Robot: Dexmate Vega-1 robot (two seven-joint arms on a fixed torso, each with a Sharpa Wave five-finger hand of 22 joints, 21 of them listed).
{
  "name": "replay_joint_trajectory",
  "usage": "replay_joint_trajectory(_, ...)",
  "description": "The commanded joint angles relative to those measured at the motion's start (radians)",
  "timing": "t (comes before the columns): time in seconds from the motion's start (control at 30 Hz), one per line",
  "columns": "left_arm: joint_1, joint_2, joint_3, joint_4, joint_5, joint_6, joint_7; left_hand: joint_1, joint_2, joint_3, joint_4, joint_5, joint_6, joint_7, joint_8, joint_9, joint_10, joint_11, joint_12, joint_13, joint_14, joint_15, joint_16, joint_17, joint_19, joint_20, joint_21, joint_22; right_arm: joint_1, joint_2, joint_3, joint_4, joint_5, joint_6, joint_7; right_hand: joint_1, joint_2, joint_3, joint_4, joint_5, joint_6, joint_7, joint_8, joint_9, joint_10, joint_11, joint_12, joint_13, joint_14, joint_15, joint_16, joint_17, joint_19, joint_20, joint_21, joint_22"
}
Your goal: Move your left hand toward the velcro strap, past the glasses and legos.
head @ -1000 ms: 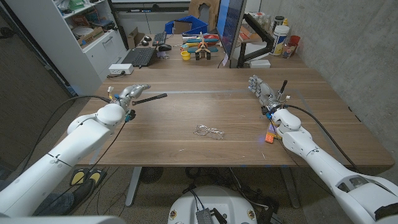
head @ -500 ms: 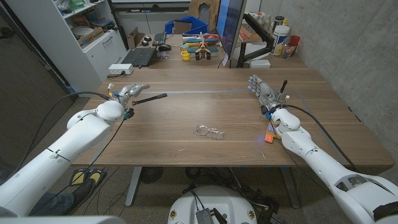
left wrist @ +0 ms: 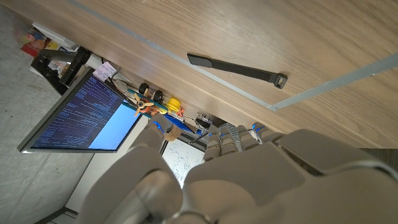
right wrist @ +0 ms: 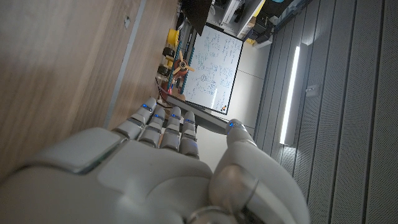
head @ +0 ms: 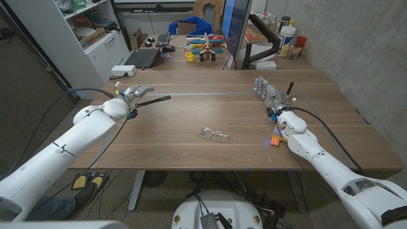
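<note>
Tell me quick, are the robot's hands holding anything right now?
Left hand: open, holding nothing, next to the velcro strap.
Right hand: open, holding nothing.

a concrete wall [head: 375, 44] on the right, white shelving [head: 95, 38] left, a cluttered desk [head: 191, 48] behind.

Legos [head: 276, 140] half behind right forearm

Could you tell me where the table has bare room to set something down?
The widest bare stretch lies between the glasses and the far edge of the table, bordered by the velcro strap and the right hand. The near left corner is also bare. It is tighter by the left hand at the strap, and around the small bricks beside the right arm.
</note>
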Motion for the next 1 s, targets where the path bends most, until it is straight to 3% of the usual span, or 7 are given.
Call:
replay_joint_trajectory(0.03,-0.078,0.012,0.074,0.031,0.041,0.061,-0.038,0.015,-0.004,0.0,-0.005,0.002,0.0,-0.004,-0.002,0.004,0.0,-0.007,-0.002,0.005,-0.005,-0.001,-0.001,0.002,-0.005,0.004,0.001,0.004,-0.002,-0.001,0.001,-0.002,-0.002,-0.006,-0.006,0.003,0.008,0.0,-0.003,0.006,0.006,0.002,-0.004,0.003,0.009,0.004,0.0,0.002,0.008,0.002,-0.003,0.003,0.008,-0.015,-0.004,0.004)
replay_joint_trajectory(0.37,-0.135,0.024,0.138,0.024,0.094,0.147,-0.054,0.029,-0.006,-0.001,-0.014,0.002,-0.005,-0.013,-0.004,0.004,0.006,-0.012,0.0,0.006,-0.001,-0.006,0.0,0.002,0.005,0.03,0.004,0.004,-0.001,0.0,0.003,0.0,0.001,-0.003,-0.005,0.002,0.008,-0.001,-0.003,0.006,0.006,0.001,-0.004,0.003,0.01,0.003,0.0,0.002,0.012,0.003,-0.003,0.003,0.009,-0.015,-0.007,0.005)
replay_joint_trajectory(1.0,-0.221,0.023,0.245,0.026,0.209,0.262,-0.084,0.081,-0.013,0.004,-0.047,0.008,0.001,-0.033,0.001,0.005,0.023,-0.029,0.004,0.007,0.015,-0.006,0.005,0.002,0.027,0.035,0.009,0.003,0.001,0.003,0.001,0.009,0.0,-0.001,-0.005,0.001,0.008,-0.001,-0.004,0.006,0.006,0.0,-0.005,0.003,0.01,0.004,-0.002,0.002,0.014,0.003,-0.004,0.003,0.01,-0.013,-0.014,0.005)
